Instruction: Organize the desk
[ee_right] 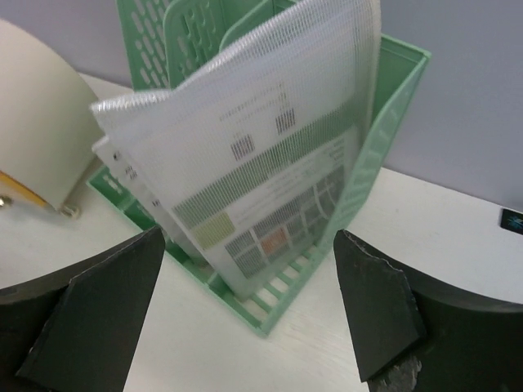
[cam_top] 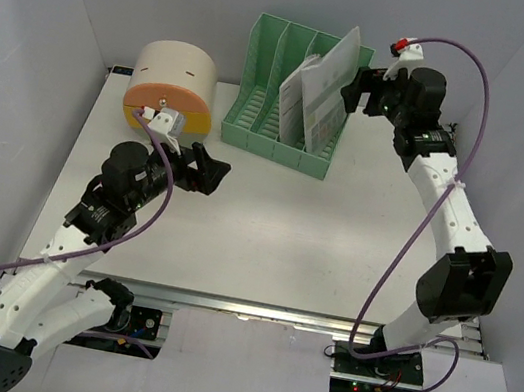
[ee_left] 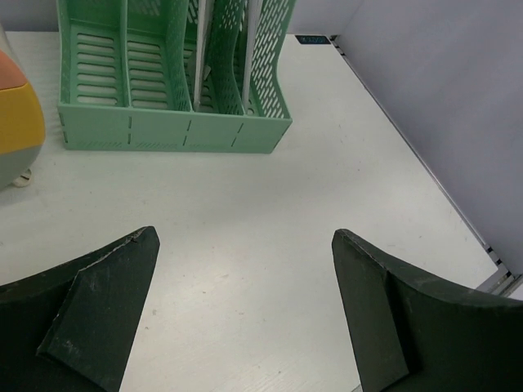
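Right fingers: spread wide, released; nothing sits between them.
Right gripper: raised at the right end of the rack, facing the folder and apart from it in the wrist view.
Folder: clear mesh sleeve with printed sheets inside; it stands in the rack's right-end compartment, tilted, with its top well above the rack wall.
Second sheet: white, just left of the folder; I cannot tell which slot holds it.
Rack: green, slotted, with upright dividers; it stands at the far side of the desk and its left compartment shows only green slats.
Left fingers: spread wide, released, gripping nothing.
Left gripper: over bare desk near the left side, pointing towards the rack and well short of it.
Box: rounded, cream top over an orange band; at the far left corner, beside the rack's left end and just beyond the left gripper.
Desk: large white top with a metal rail along the near edge; it carries the rack and box at the back, and both arm bases sit at its near edge.
Cables: purple, one looped along each arm.
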`<state>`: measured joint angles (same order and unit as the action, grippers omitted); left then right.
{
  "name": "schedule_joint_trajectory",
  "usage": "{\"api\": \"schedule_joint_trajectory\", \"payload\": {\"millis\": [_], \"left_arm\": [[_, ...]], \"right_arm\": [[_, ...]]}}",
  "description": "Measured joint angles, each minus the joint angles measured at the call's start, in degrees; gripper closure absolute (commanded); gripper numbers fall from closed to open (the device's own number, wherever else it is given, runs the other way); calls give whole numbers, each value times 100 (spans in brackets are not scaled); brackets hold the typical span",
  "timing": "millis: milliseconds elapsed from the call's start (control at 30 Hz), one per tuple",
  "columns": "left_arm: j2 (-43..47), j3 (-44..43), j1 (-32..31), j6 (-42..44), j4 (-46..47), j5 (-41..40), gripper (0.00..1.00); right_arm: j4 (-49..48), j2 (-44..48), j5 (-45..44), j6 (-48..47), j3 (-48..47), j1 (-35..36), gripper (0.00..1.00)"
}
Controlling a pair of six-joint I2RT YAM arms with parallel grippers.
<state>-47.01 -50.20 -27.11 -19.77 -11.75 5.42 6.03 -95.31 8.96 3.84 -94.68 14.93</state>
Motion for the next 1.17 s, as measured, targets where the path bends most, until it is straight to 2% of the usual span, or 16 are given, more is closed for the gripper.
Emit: {"api": "schedule_joint_trajectory", "payload": {"millis": [200,367,700,800,1167], "left_arm": [[202,171,0,287,-368,339,2],[524,656,0,475,-567,593,2],[1385,1676,0,655,-728,755,2],[1514,1692,0,684,-702,749,2],[1498,1694,0,731,-623,749,2]], "right_arm": [[409,1624,282,-1071,1582,-137,10],[775,2914,218,-1526,3152,-224,10],[891,5030,-686,-1550,5981,-260,10],[789,5358,-1023,-1390,6262,-260,10],[269,5331,-1714,-1134,6439,-261,10]]}}
